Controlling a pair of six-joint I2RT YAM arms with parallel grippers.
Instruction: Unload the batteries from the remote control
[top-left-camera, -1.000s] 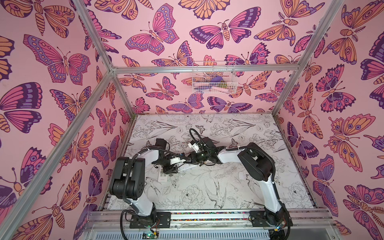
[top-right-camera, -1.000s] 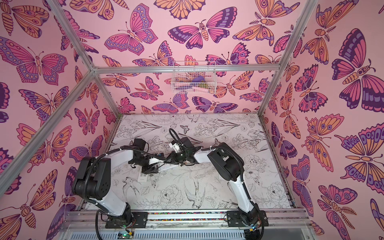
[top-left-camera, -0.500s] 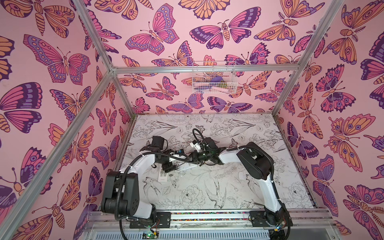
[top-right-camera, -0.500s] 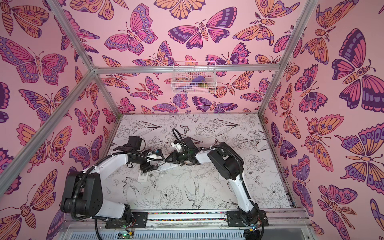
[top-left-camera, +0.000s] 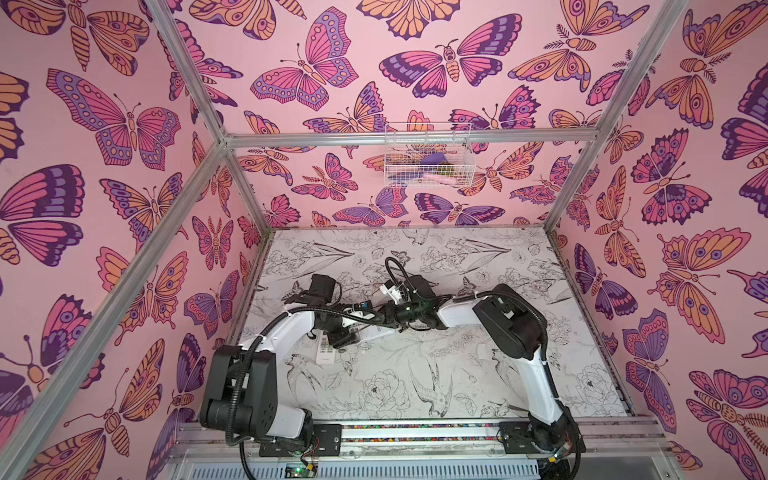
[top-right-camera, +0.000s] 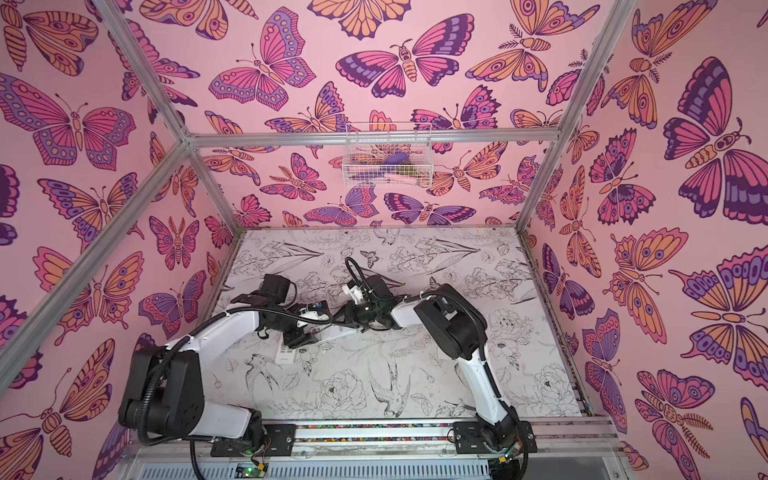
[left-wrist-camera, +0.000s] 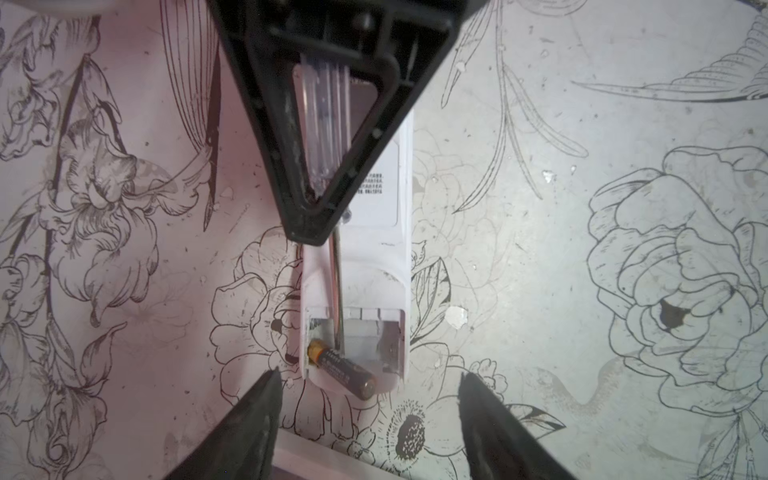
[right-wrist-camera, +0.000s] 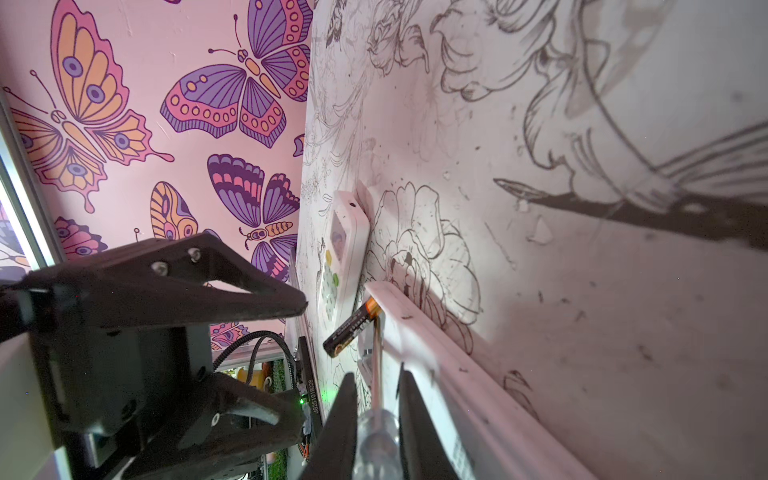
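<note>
in both top views the left arm (top-left-camera: 286, 332) bends in from the lower left, wrist low over the counter (top-left-camera: 415, 374) at mid-frame. in the left wrist view the left fingers (left-wrist-camera: 249, 428) stand apart and empty at the bottom edge, flanking the end of the remote control (left-wrist-camera: 374, 270) without touching it. one battery (left-wrist-camera: 340, 368) lies tilted in the open compartment, one end poking over the remote's edge. the right arm (top-left-camera: 538, 382) stretches in from the lower right. the right fingers (right-wrist-camera: 415, 424) clamp a clear-handled screwdriver (right-wrist-camera: 376, 440), tip right by the battery's gold end, and they cover the remote's upper half. a second remote (right-wrist-camera: 343, 249) lies face up just beyond.
</note>
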